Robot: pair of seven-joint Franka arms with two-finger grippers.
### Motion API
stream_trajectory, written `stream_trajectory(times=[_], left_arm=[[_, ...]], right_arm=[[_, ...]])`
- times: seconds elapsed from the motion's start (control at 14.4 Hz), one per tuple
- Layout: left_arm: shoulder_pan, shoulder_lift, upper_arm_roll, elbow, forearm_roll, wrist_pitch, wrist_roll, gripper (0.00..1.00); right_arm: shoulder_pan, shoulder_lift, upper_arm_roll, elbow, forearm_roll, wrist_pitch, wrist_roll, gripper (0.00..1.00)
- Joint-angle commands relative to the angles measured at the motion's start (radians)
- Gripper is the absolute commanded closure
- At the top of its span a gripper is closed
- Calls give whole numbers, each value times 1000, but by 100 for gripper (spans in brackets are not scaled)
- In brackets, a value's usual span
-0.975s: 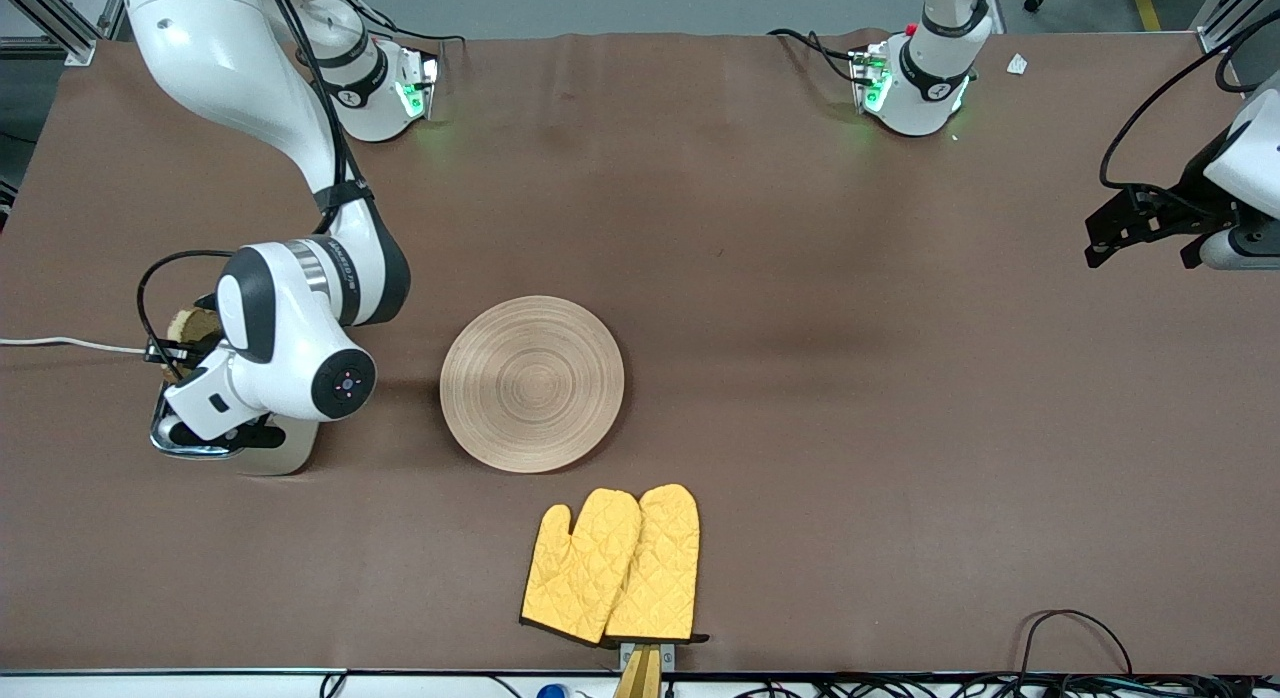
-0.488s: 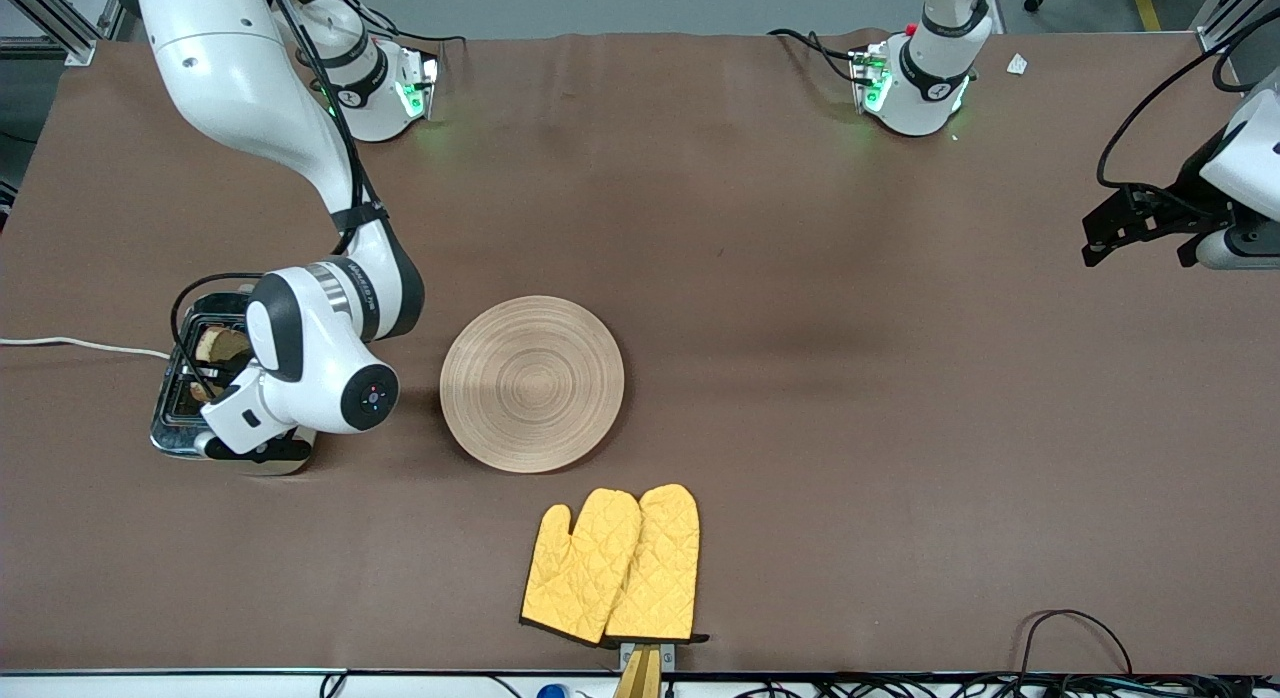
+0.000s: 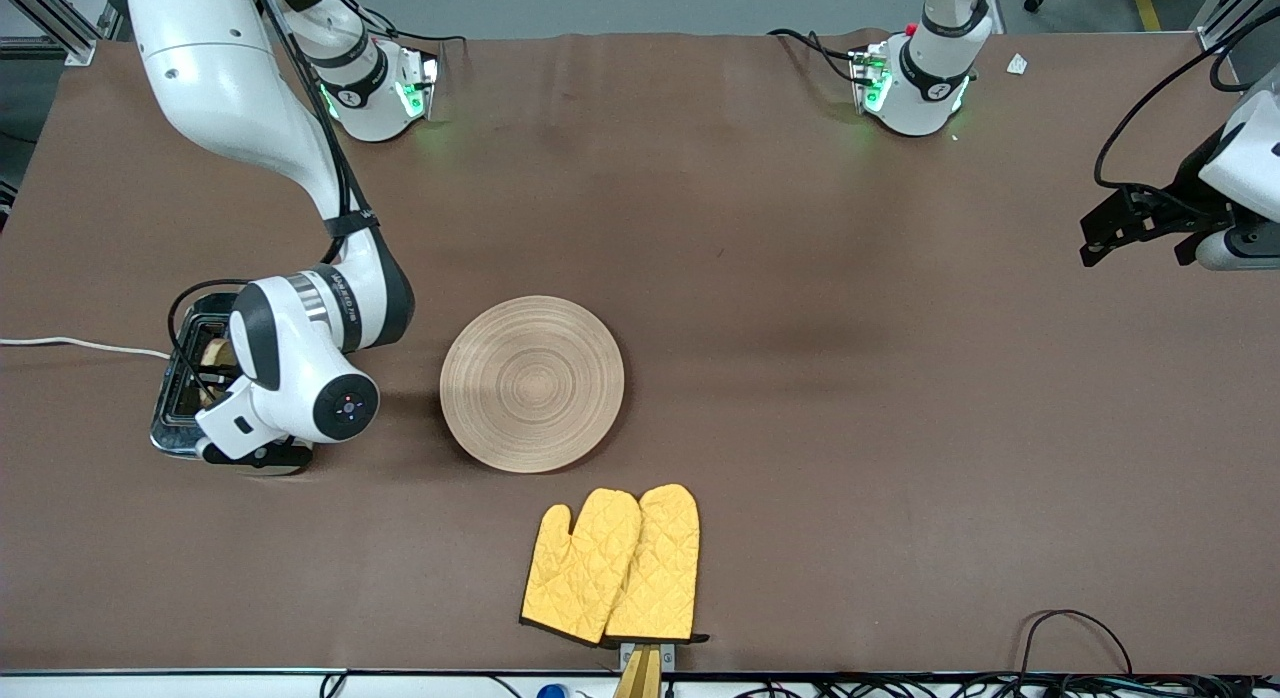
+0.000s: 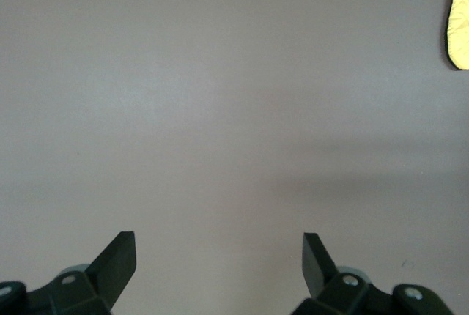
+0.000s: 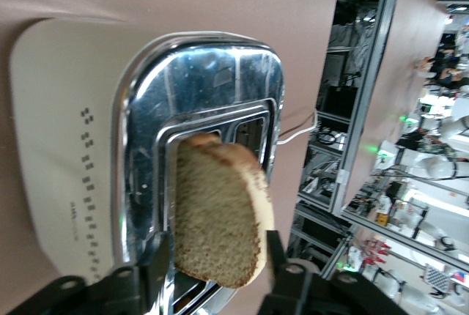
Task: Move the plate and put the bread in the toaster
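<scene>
**Bread at the slot — and plenty that could still slip**

My right gripper (image 5: 212,267) hangs over the toaster (image 3: 180,383), which sits at the right arm's end of the table with its white cord (image 3: 70,344) trailing off the edge. My two fingers are letting go of the bread (image 5: 220,223), one at each face, and its leading edge has just entered one slot of the chrome top while most of the slice stands above it.

The slice looks tilted against the slot, as far as I can judge. If I press down like this, the crust could catch on the chrome lip and the bread would fold or crumble. If I am letting go too soon, it may lean and lodge crookedly — or tip out onto the table. My fingertips are close to the chrome too, and pushing lower risks knocking the toaster along.

My left gripper (image 4: 218,256) waits over bare table at the left arm's end, fingers spread wide with nothing between them.

The plate (image 3: 532,383) lies empty mid-table, beside the toaster, with the yellow oven mitts (image 3: 612,565) nearer the front camera.
</scene>
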Motion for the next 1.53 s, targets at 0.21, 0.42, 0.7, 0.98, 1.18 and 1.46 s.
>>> stream_trajectory(times=[0.21,0.42,0.7,0.98,1.18,1.46], left_arm=[[-7,12,0,46,-10,-14,-13,0],[-3,19,0,46,-13,-14,-6,0],[-1,18,0,49,-10,-16,2,0],[-6,19,2,63,-1,-16,-1,0],[-6,21,2,63,1,-17,-3,0],[-4,21,2,63,1,-17,-3,0]], right_arm=[[-9,-125,12,52,188,-2,-3,0],[-94,-240,10,51,380,64,-3,0],[-248,-369,10,39,621,56,-131,0],[-280,-534,13,-6,664,-23,-165,0],[-283,-614,10,-32,672,-74,-222,0],[-313,-631,9,-52,692,-70,-294,0]])
